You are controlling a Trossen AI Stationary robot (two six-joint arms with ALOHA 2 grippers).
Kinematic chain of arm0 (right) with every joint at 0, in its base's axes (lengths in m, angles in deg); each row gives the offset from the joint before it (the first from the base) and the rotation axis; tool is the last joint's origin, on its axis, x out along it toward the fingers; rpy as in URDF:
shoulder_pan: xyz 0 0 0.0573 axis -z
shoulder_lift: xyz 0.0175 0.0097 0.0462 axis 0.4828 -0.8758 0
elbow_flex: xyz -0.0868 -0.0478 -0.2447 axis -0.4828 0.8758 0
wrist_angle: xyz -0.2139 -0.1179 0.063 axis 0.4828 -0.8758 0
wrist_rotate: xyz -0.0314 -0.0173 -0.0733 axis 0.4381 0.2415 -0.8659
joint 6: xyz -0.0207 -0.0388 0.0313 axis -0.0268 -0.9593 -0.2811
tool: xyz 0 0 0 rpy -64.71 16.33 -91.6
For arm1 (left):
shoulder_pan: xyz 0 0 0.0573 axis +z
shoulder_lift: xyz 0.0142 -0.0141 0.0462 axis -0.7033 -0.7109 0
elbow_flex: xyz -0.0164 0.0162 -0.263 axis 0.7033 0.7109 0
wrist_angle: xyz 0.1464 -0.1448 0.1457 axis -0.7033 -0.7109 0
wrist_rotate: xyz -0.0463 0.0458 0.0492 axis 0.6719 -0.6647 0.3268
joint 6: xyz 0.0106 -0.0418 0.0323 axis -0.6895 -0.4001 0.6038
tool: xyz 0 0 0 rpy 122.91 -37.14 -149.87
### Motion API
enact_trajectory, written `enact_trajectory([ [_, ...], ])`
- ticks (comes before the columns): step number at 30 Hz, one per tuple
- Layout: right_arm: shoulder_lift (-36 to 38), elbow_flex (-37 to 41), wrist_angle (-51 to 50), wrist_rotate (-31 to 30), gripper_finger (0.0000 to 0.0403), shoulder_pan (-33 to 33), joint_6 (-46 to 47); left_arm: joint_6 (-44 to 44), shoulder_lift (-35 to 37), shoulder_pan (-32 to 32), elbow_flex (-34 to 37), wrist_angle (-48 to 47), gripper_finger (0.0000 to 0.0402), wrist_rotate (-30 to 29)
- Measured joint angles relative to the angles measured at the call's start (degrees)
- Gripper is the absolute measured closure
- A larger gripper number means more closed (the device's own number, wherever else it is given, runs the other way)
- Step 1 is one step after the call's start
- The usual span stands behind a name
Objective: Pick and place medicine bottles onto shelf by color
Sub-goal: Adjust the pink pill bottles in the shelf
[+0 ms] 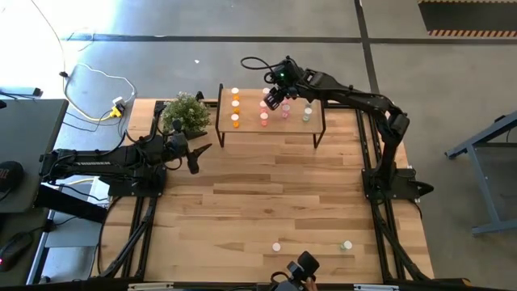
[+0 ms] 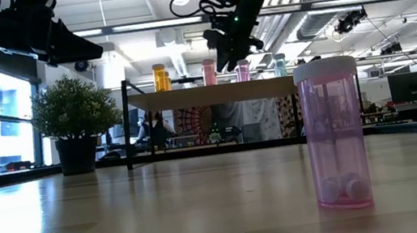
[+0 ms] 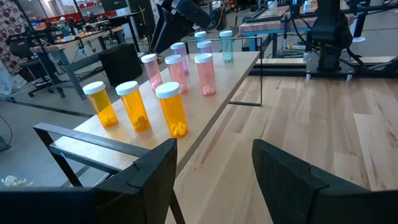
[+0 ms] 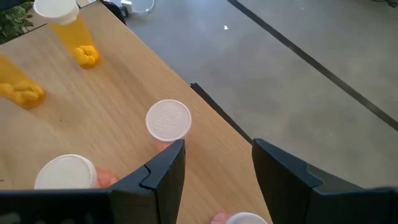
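Note:
The shelf (image 1: 271, 128) stands at the table's far edge. On it stand three orange medicine bottles (image 1: 235, 103), several pink ones (image 1: 264, 118) and some green ones (image 1: 307, 113), all upright on their bases. My right gripper (image 1: 275, 99) hovers open over the shelf's far edge, above the pink row. In the right wrist view its fingers (image 4: 217, 168) have nothing between them; a white-capped pink bottle (image 4: 168, 120) stands just beyond one fingertip. My left gripper (image 1: 198, 158) waits open at the left, short of the shelf's left end (image 3: 217, 106). A pink bottle (image 1: 276, 246) and a green one (image 1: 347, 245) stand near the table's front edge.
A potted plant (image 1: 186, 113) stands just left of the shelf, close to my left gripper. A dark camera mount (image 1: 303, 267) sits at the front edge between the two loose bottles. The wooden tabletop (image 1: 266, 194) between the shelf and these bottles is bare.

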Motion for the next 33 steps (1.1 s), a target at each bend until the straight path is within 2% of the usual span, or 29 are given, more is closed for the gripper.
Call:
enact_trajectory([
  [15, 0.0, 0.0, 0.48, 2.22, 0.0224, 0.0, 0.06, 0.0, 0.0, 0.0, 0.0, 0.0, 0.0202, 0.0],
  [22, 0.0, 0.02, 1.91, -0.72, 0.0224, 0.35, 0.8, 0.0, -0.01, 0.0, 0.0, 0.0, 0.0202, 0.0],
  [29, 0.0, 0.02, 5.7, -0.42, 0.0224, 3.74, 0.29, 1.95, -0.02, -0.02, 0.0, 0.0, 0.0202, -0.02],
  [33, -0.24, 0.02, 5.33, 2.45, 0.0224, 6.92, 1.57, 1.53, -0.01, -0.01, 0.0, 0.0, 0.0202, -0.02],
])
